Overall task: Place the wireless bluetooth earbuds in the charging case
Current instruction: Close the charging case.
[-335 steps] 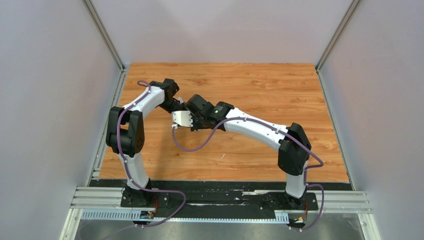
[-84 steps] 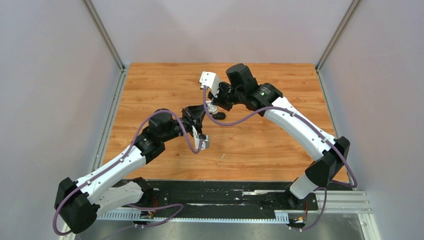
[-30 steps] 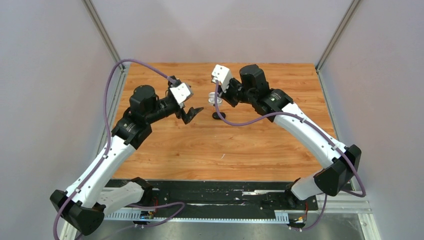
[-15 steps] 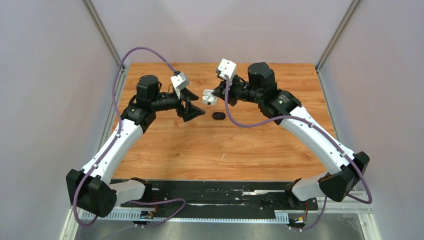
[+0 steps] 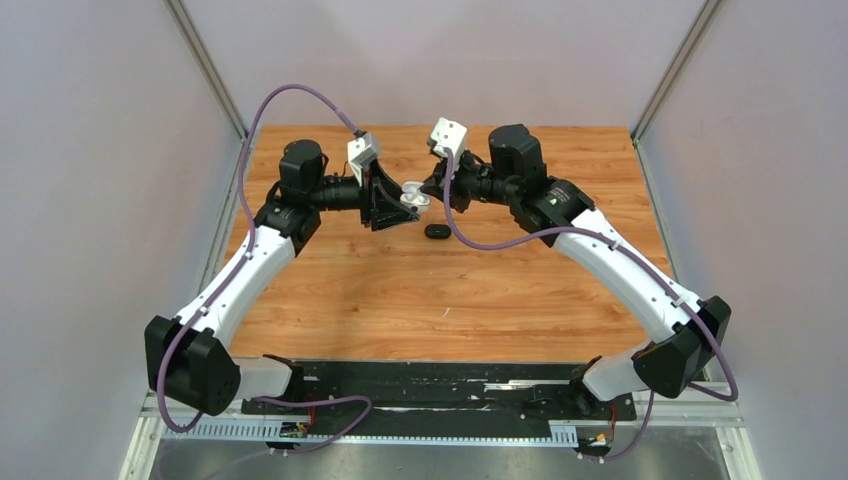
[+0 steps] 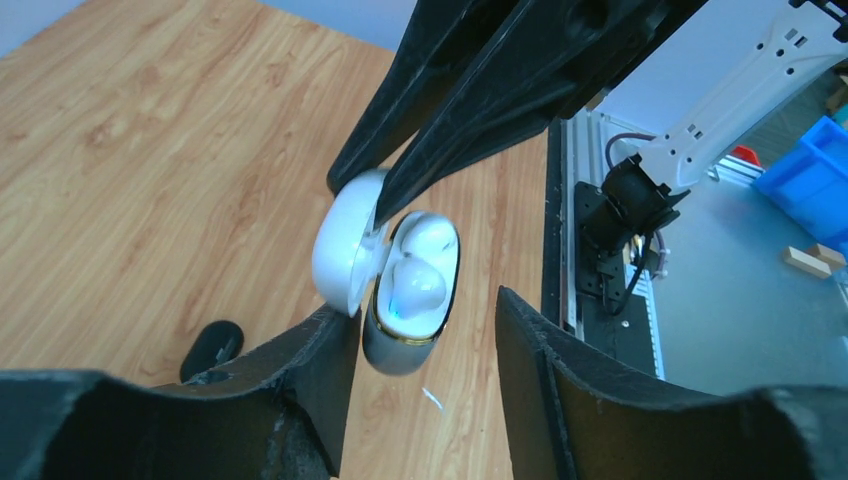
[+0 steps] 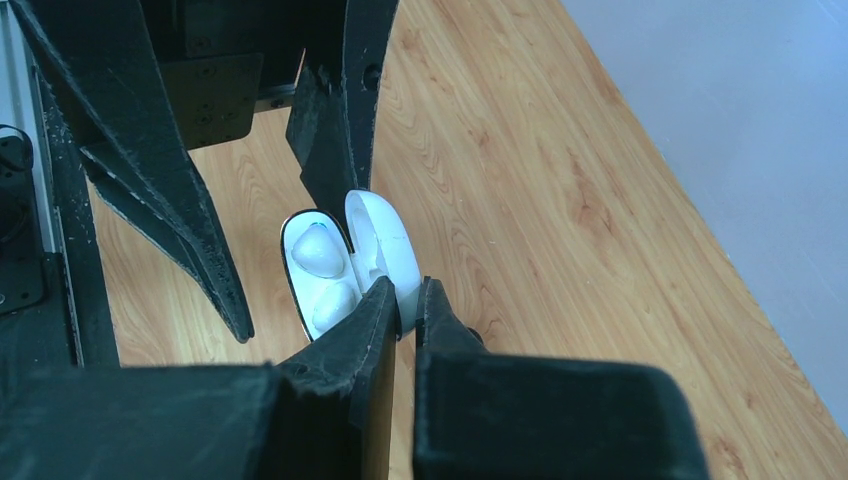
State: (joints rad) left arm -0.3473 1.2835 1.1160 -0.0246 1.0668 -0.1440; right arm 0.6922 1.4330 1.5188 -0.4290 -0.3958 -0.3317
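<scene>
Aloft over the table (image 5: 400,300), the case (image 6: 408,335) hangs open, its lid pinched by the right gripper (image 7: 405,298). Both earbuds (image 6: 418,278) sit inside the case. The left gripper (image 6: 425,312), jaws spread, straddles the case. A black oval (image 5: 436,231) lies below the case.

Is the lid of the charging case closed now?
No: the charging case hangs open, its lid pinched by the right hand, both earbuds seated inside.

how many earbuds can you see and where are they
2. One earbud and a second earbud sit side by side in the open case, which the right hand holds up off the table.
</scene>
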